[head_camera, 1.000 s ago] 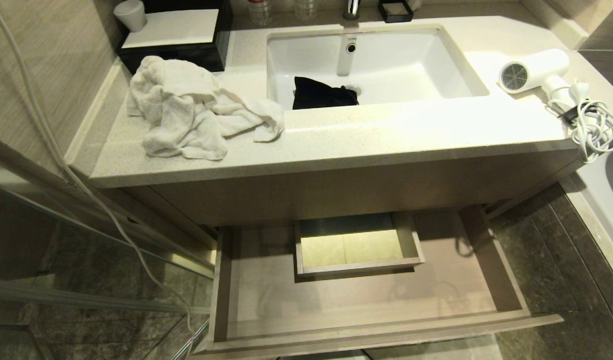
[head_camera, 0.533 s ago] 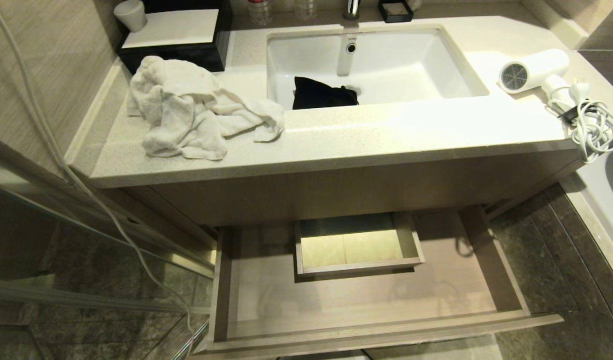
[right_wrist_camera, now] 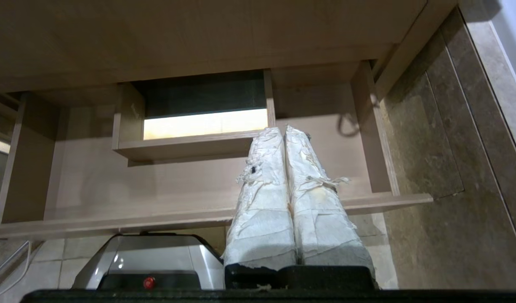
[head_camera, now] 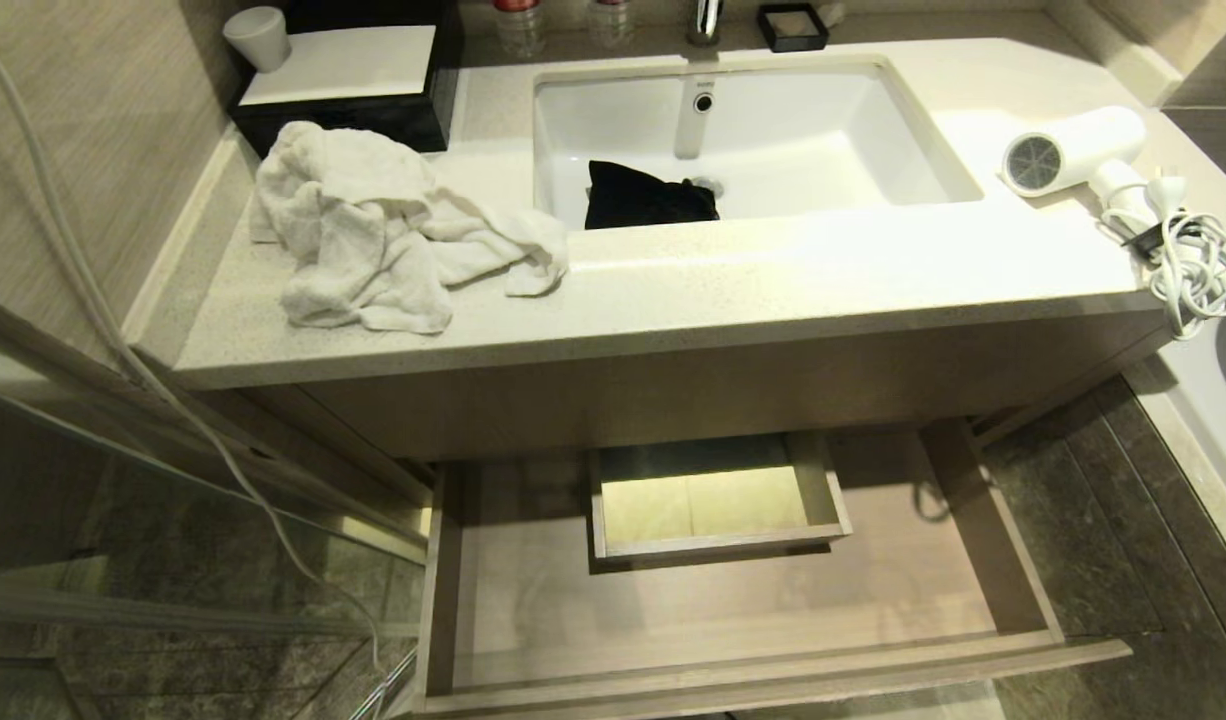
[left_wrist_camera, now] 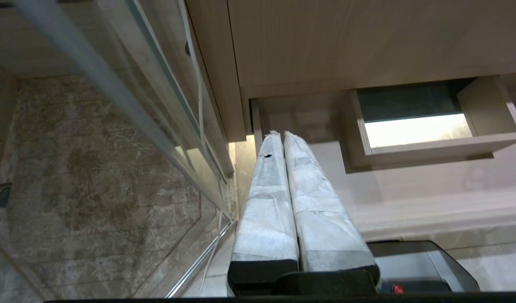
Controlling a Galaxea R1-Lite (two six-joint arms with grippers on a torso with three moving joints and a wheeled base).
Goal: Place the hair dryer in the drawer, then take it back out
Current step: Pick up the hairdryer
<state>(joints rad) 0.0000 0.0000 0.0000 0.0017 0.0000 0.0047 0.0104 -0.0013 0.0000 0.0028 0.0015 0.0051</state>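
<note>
1. One hair dryer (head_camera: 1073,148) lies at the bench's (head_camera: 773,280) far right edge, cord overhanging.
2. One drawer (head_camera: 733,610) stands pulled out, floor bare.
3. Left pincer (left_wrist_camera: 282,135) and right pincer (right_wrist_camera: 281,130): both pressed together, empty.

Head view: high, looking down on surface (head_camera: 773,270) and open drawer (head_camera: 733,600).
Wrist views: low, close, facing drawer; all share its boxed cut-out (head_camera: 718,500).
</note>
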